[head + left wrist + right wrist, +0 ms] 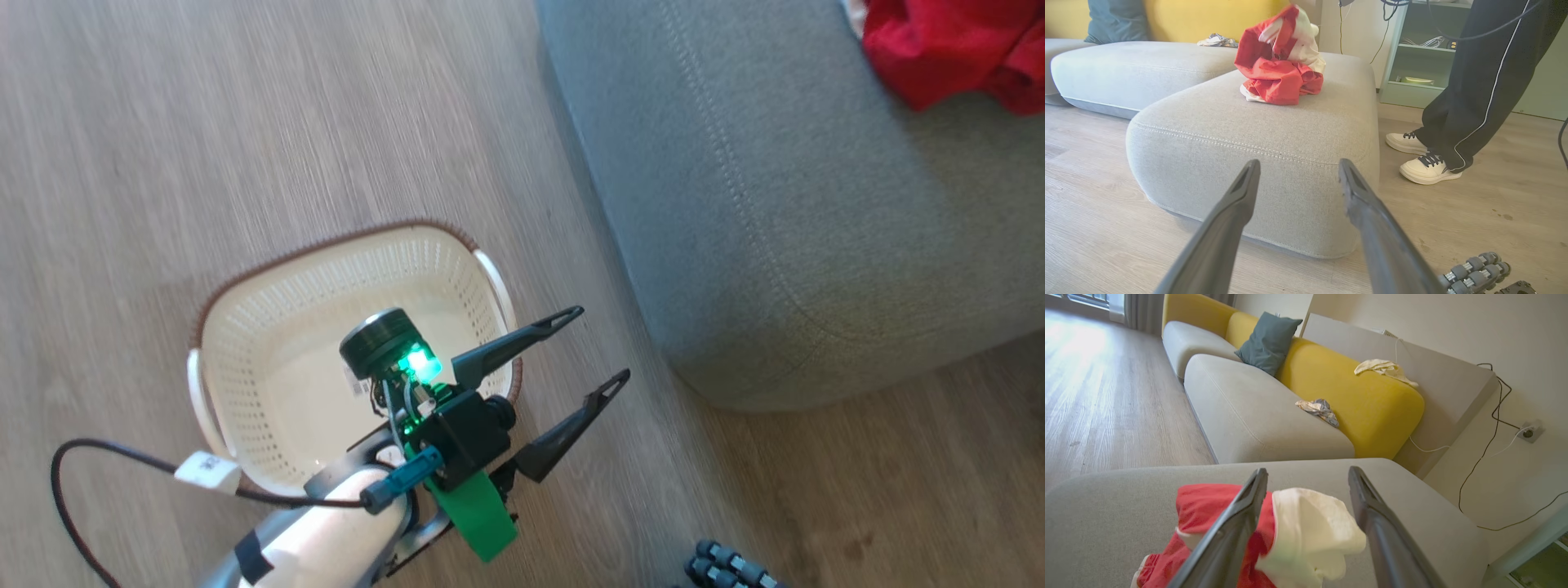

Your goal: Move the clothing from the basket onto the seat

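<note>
The red clothing (1280,69) sits in a crumpled heap on top of the grey seat (1249,139), toward its far end. Some white cloth shows in the heap too. The basket (245,351) stands on the wood floor (163,122), just left of the seat, and you can see its pale bottom.

The left gripper (600,347) is open. Its two dark fingers are spread wide and hold nothing. It hangs over the near right edge of the basket and points toward the seat. From its own wrist view the clothing is well apart from it, far across the seat top, up past the fingertips.

The right gripper (1307,473) is open too, fingers wide. It is still a little short of the clothing. In its wrist view the red cloth lies under its left finger, and a white fold sits in the gap between the two fingers. The fingers do not touch the cloth.

A person (1478,81) in dark trousers with a thin white stripe stands on the floor to the right of the seat, in white shoes (1425,169). Farther off is a yellow sofa back (1355,396) with a blue-green pillow (1267,343) leaning on it.
</note>
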Motion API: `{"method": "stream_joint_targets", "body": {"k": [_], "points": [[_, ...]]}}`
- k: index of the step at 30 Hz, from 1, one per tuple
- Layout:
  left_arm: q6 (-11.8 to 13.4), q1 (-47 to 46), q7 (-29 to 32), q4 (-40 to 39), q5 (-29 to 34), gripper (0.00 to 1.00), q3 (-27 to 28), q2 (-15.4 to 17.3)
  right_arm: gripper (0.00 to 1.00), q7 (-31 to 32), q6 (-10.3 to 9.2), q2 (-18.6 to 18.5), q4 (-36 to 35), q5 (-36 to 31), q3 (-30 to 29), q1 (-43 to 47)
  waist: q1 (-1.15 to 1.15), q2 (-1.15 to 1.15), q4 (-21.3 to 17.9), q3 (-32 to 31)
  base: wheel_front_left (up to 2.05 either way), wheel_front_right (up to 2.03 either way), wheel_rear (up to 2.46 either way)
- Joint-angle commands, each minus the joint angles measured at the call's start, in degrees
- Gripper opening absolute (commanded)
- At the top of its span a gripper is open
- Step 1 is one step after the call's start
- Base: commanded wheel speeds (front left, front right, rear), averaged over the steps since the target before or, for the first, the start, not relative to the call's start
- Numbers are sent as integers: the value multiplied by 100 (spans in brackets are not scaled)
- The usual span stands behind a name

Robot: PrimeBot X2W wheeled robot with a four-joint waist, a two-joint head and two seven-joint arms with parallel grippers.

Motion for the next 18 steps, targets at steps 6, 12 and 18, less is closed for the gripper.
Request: {"method": "stream_joint_targets", "body": {"k": [6, 12, 18], "points": [[-8, 139, -28, -119, 17, 100, 589, -291, 100, -60, -2, -49, -927, 1125, 1276, 407, 0, 0, 179, -728, 0, 0, 0], [-8, 344, -28, -99, 58, 100, 958, -507, 100, -60, -2, -263, -1914, 2409, 2541, 1162, 0, 0, 491, -1107, 0, 0, 0], [-8, 529, -28, -66, 98, 100, 1284, -628, 100, -61, -2, -369, -2928, 3305, 3198, 2014, 0, 0, 820, -1346, 0, 0, 0]]}}
